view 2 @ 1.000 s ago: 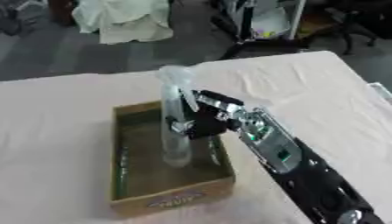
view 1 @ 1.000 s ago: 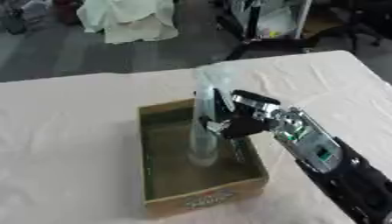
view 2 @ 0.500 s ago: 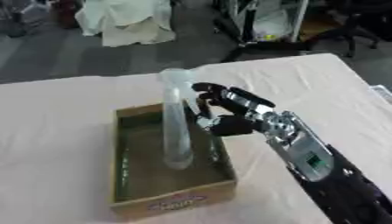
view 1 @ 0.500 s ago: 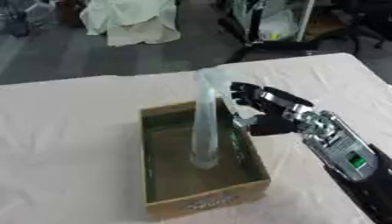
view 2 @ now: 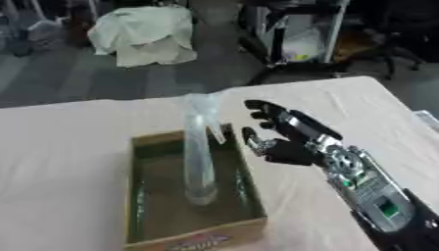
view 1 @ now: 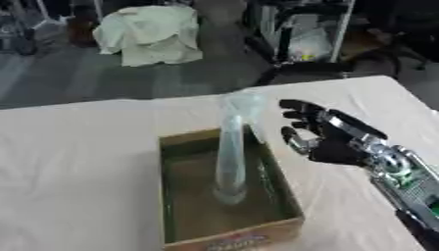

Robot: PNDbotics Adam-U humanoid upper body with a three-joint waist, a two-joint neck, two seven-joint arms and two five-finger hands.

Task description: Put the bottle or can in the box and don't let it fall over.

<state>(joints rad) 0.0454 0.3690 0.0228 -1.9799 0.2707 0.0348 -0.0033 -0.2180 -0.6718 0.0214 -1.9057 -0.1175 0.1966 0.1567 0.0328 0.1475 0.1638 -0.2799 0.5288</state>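
Clear plastic bottle (view 1: 230,152) is seen upright inside the cardboard box (view 1: 283,196), base on the box floor, w/ nothing touching it. Right hand (view 1: 319,138) is held spread, fingers straight, just beside the bottle, apart from it. Risk: the tall, narrow bottle could be tipped if brushed by a finger. A clearer bottle–hand gap is given in right eye view vs. left. Left hand not shown.

Clear bottle (view 2: 199,147) upright in box (view 2: 137,196) (right hand (view 2: 287,139) apart)

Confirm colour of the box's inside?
Dark green inside the box, brown cardboard outside; clearest in the left eye view.
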